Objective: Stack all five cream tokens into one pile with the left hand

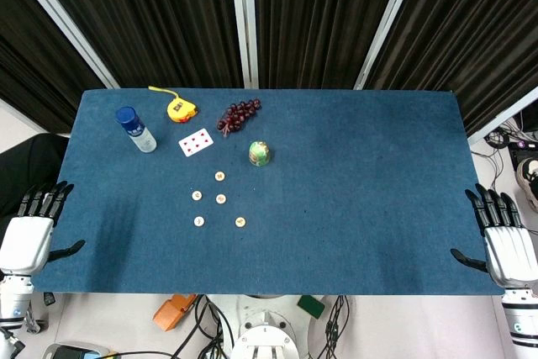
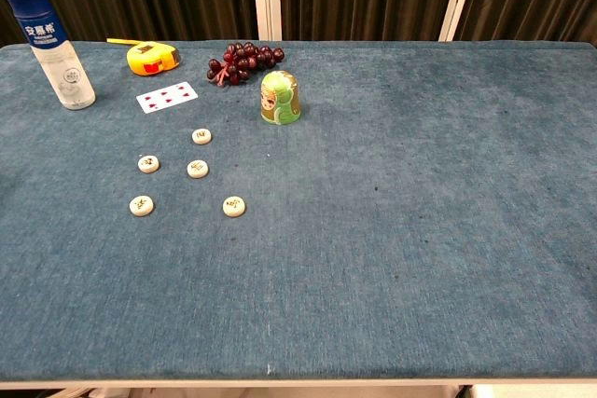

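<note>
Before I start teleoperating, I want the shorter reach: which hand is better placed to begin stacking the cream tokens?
Left. The tokens lie scattered on the left half of the table, nearer the left hand, which is open at the table's left edge. The right hand sits across at the far right edge.

The five cream tokens (image 2: 197, 169) are spread flat and apart, with open blue table (image 2: 420, 230) in front and to their right. Behind them, approach is hemmed by the playing card (image 2: 168, 97), green figurine (image 2: 279, 98), grapes (image 2: 244, 61) and bottle (image 2: 58, 48).
</note>
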`<state>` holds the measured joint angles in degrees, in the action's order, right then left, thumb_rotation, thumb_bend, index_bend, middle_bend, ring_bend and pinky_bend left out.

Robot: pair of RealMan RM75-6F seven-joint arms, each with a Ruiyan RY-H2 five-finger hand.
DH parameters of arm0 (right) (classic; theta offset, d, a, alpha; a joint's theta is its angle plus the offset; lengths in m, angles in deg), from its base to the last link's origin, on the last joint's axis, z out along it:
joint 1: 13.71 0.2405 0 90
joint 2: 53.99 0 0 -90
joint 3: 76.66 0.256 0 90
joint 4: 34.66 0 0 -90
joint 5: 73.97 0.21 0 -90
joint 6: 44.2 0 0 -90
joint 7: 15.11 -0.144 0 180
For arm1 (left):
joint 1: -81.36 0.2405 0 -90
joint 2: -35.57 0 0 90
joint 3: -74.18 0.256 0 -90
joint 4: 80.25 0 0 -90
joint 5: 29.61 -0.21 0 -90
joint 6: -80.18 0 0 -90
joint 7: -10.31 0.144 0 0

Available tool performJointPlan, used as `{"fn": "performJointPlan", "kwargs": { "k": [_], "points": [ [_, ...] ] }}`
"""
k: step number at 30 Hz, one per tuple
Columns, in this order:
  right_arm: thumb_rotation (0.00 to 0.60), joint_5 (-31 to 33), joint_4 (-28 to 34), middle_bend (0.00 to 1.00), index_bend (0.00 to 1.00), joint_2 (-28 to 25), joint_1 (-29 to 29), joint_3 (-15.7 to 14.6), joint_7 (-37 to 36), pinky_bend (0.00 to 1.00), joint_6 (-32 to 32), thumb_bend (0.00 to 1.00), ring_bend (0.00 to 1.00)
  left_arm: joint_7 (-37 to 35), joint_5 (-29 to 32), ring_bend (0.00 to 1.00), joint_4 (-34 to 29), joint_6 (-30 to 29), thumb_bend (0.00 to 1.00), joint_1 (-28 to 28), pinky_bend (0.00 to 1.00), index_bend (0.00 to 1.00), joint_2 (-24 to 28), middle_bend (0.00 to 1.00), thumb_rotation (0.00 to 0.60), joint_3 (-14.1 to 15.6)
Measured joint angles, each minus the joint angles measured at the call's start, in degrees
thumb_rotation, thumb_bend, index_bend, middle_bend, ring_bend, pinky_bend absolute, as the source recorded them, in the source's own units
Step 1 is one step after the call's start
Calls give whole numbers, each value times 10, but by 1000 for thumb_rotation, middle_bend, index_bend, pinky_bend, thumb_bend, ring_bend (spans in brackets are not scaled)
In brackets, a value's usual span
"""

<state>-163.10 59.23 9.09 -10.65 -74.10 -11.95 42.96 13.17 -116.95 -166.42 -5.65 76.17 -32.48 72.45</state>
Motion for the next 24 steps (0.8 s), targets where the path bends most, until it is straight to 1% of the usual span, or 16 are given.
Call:
{"fn": "performJointPlan", "kwargs": {
  "k": [3, 7, 11, 14, 20, 24],
  "points": [
    [600, 0, 1, 32, 0, 0, 0, 0, 0, 0, 0, 63, 0, 3, 2, 1, 0, 4, 4, -1, 13, 95, -2, 83, 600, 0],
    [600, 1, -2, 32, 0, 1, -1, 2, -3, 0, 3, 64, 0, 5, -1, 26, -6, 7, 23, -5, 13, 150, -2, 114, 600, 0],
    [600, 1, -3, 32, 0, -2, -2, 5, -8, 0, 11, 63, 0, 3, -15, 72, -13, 11, 81, -16, 13, 228, -3, 163, 600, -2],
    [600, 1, -4, 32, 0, -6, -5, 8, -13, 0, 18, 63, 0, -2, -27, 82, -20, 21, 102, -33, 13, 243, -3, 176, 600, -6],
    [600, 6, -4, 30, 0, -12, -5, 13, -20, 0, 18, 64, 0, 0, -41, 133, -29, 68, 113, -85, 30, 304, -19, 239, 600, -21],
    [600, 8, -3, 26, 0, -13, -4, 11, -20, 0, 11, 63, 0, 2, -37, 142, -24, 131, 125, -133, 47, 336, -49, 249, 600, -33]
  ]
}}
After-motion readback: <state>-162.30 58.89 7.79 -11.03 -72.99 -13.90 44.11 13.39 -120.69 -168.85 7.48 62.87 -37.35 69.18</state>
